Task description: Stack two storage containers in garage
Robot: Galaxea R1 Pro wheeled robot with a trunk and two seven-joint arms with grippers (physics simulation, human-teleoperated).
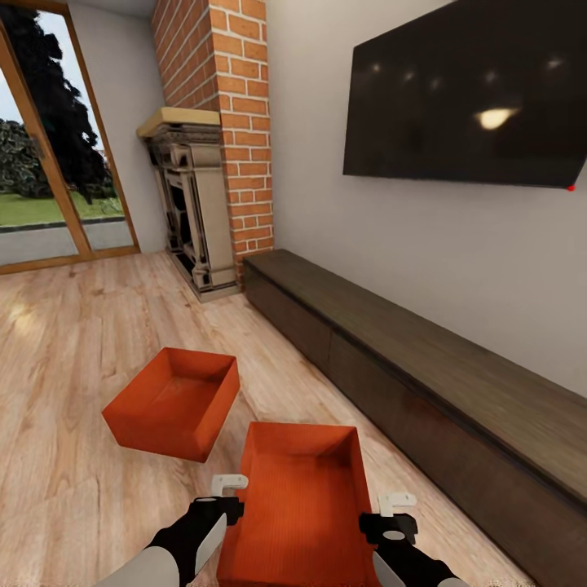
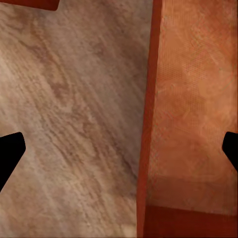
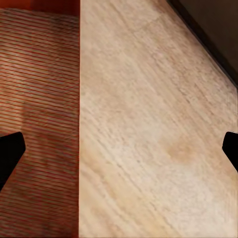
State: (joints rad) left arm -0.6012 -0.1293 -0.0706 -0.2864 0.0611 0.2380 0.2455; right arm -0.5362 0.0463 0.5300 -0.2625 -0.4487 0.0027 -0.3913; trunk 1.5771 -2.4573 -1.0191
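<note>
Two orange-red storage containers sit on the living room's light wood floor (image 1: 73,342). The near container (image 1: 302,505) lies between my arms, and the other (image 1: 175,403) stands to its front left, turned at an angle. My left gripper (image 1: 227,501) hangs open over the near container's left wall (image 2: 148,124), one finger (image 2: 230,148) inside and one finger (image 2: 10,153) outside. Over the right wall (image 3: 78,124), my right gripper (image 1: 391,522) is open in the same way, holding nothing. The garage is out of view.
A long low dark cabinet (image 1: 424,367) runs along the wall at the right, close to the near container. Above it hangs a black TV (image 1: 473,90). A brick chimney with fireplace (image 1: 196,204) and glass doors (image 1: 49,163) stand ahead and to the left.
</note>
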